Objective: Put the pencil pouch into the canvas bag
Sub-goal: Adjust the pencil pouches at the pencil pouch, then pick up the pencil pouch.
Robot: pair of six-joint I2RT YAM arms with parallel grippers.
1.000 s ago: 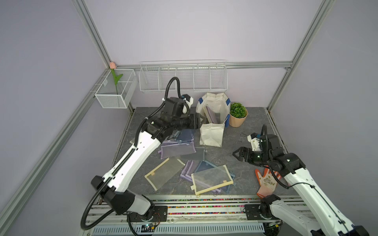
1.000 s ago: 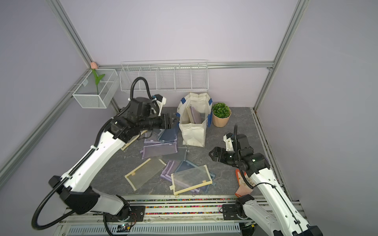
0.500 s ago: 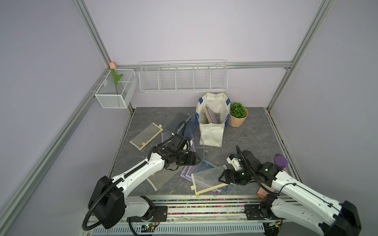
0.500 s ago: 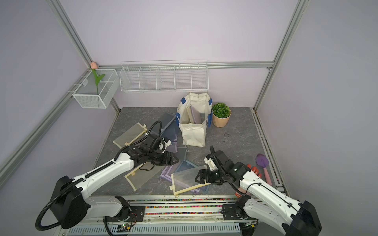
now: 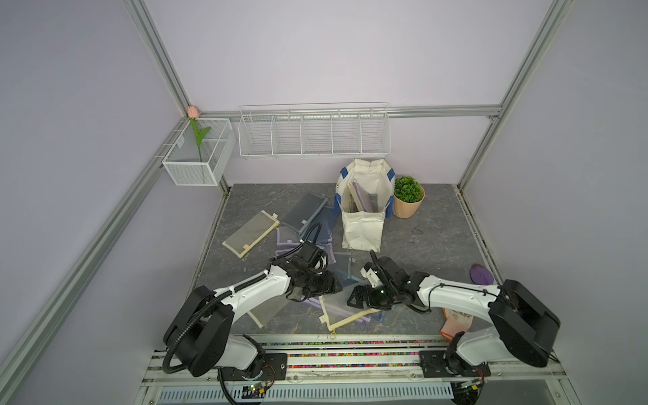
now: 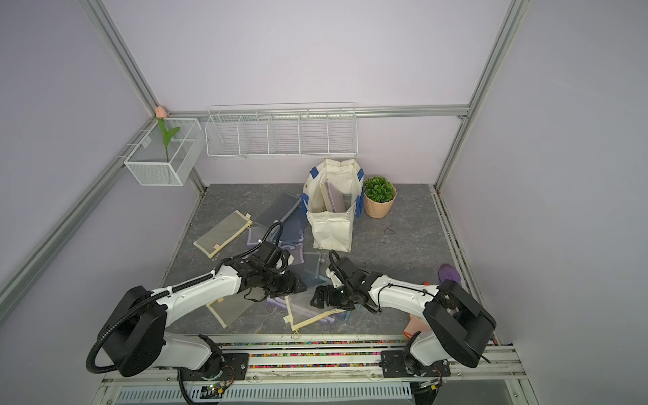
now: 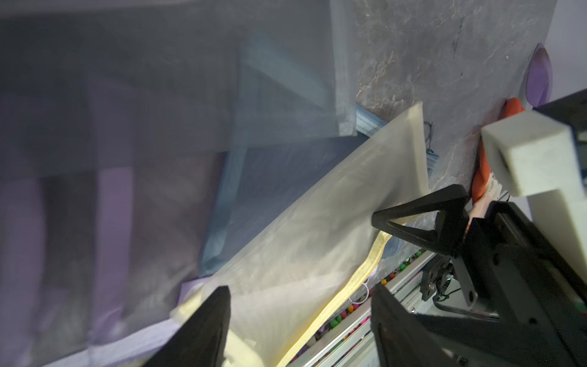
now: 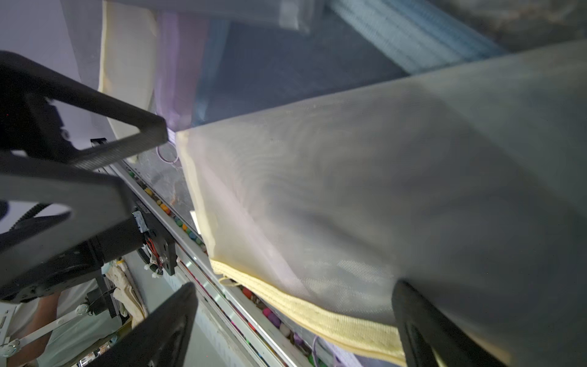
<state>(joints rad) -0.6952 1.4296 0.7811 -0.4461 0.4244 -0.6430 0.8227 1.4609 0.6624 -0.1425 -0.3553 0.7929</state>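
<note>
The canvas bag [image 5: 363,224] [image 6: 331,228] stands upright at the back of the table, with pouches inside it. A yellow-edged cream mesh pencil pouch [image 5: 336,314] [image 6: 305,314] lies on top of the front pile. My left gripper [image 5: 336,285] [image 6: 299,285] is low at the pouch's left end and open; the pouch [image 7: 301,241] lies between its spread fingertips [image 7: 219,305]. My right gripper [image 5: 353,303] [image 6: 317,299] faces it from the right, open, straddling the pouch's yellow zip edge [image 8: 317,317]. Neither gripper is shut on the pouch.
Several other mesh pouches, purple, blue and grey, lie under and behind the cream one [image 5: 308,217]. A tan pouch [image 5: 250,233] lies at the left. A potted plant [image 5: 408,196] stands beside the bag. A purple spoon [image 5: 482,275] lies at the right. The table's front rail [image 5: 350,342] is close.
Both arms have come down to the front pile, the left from beside the bag and the right from the right side. The grippers now face each other over the cream pouch.
</note>
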